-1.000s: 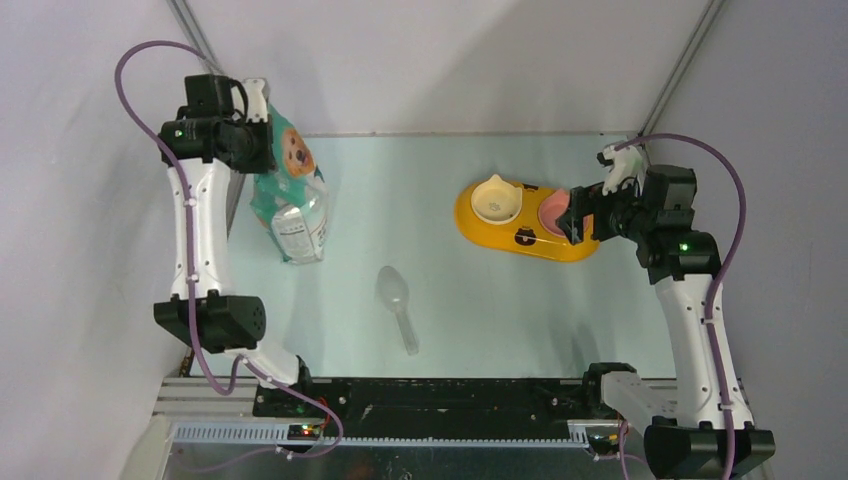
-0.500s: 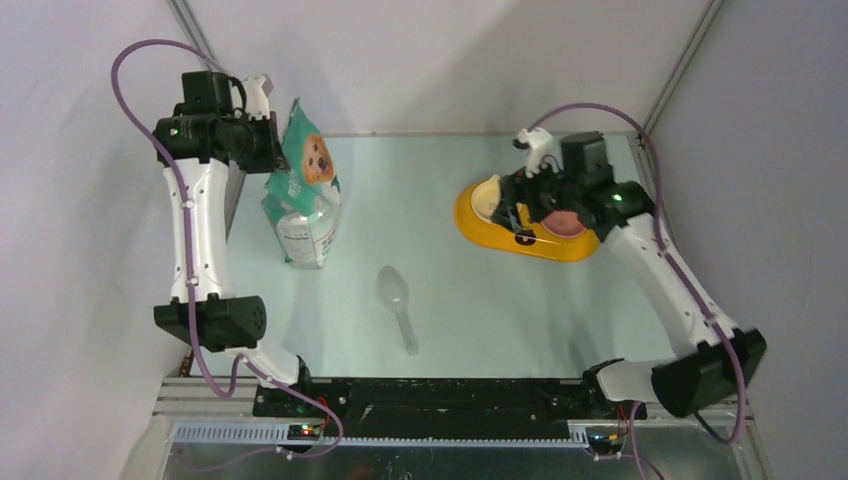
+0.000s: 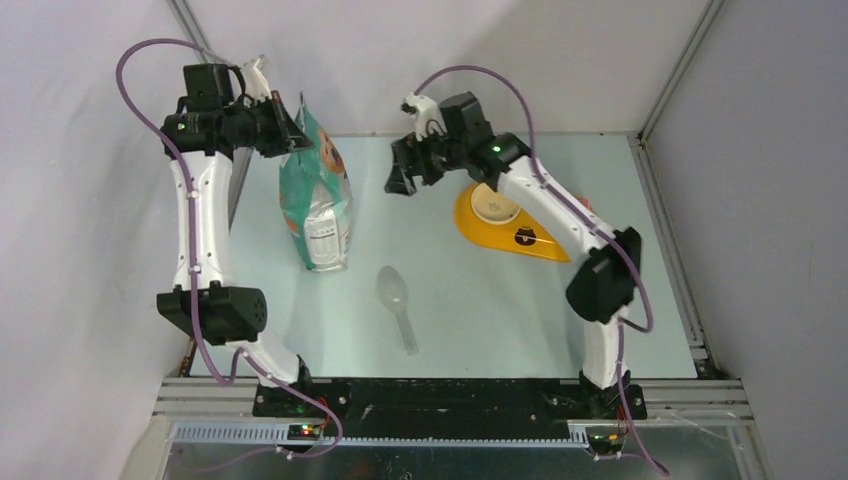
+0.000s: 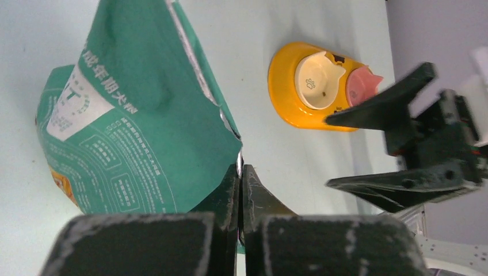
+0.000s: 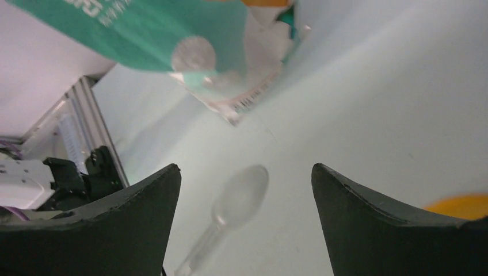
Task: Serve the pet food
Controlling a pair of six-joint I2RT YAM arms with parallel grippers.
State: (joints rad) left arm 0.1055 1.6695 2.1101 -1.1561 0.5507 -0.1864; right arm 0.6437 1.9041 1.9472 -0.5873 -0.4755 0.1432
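Note:
The teal-and-white bag [image 3: 322, 200] with a golden dog stands upright at the table's back left. My left gripper [image 3: 290, 125] is shut on the bag's top edge, which also shows in the left wrist view [image 4: 240, 172] pinched between the jaws. No pet food shows; any kibble is hidden in the bag [image 4: 132, 126]. My right gripper [image 3: 400, 175] is open and empty, in the air just right of the bag's top. In the right wrist view [image 5: 244, 172] its jaws stand wide apart above the table, with the bag [image 5: 172, 34] at the top.
The clear plastic scoop [image 3: 397, 300] lies on the table in front of the bag and shows blurred in the right wrist view [image 5: 236, 204]. The yellow double-bowl feeder [image 3: 525, 238] sits at the back right, with a cream bowl [image 4: 316, 80] and a pink bowl [image 4: 359, 86].
My right arm has swung left from over the feeder to beside the bag's top. My left gripper has pulled the bag's top a little up and to the right.

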